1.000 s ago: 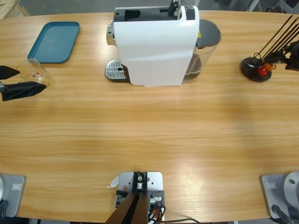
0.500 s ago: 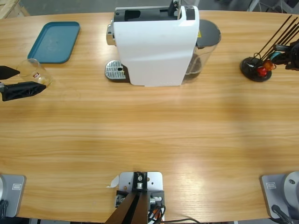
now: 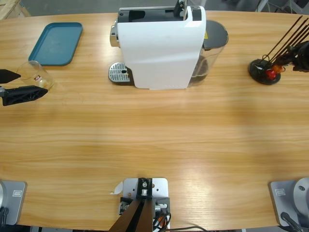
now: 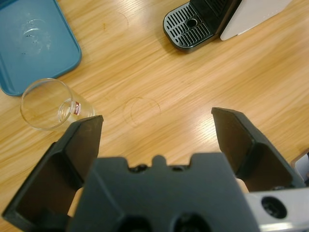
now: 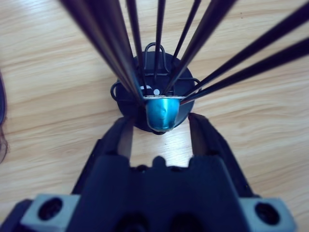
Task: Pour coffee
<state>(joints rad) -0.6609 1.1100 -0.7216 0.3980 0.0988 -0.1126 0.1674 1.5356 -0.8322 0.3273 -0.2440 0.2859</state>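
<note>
The right gripper was seen with its jaws set narrowly apart on either side of a blue coffee capsule, which hung in the wire capsule holder at the middle of the right wrist view. Whether the jaws pressed the capsule could not be told; they flanked it closely, so a grasp was judged to be in preparation, since a capsule would be needed by the machine. In the high view the holder was found at the right edge of the frame, its dark rods fanned toward the upper right corner.

The left gripper was held with its jaws wide and nothing between them. The clear glass tumbler, bearing a small red mark, was seen just beyond the left jaw, at the left of the left wrist view, standing on the table beside the blue tray. Any coffee in it was too faint to be made out. The wide stance was judged suited to taking the glass about its wall.

Farther out, the drip grate of the white coffee machine was seen at the upper middle of the high view, well apart from the tumbler at the left edge. The grate was unoccupied, presumably awaiting the glass.
</note>
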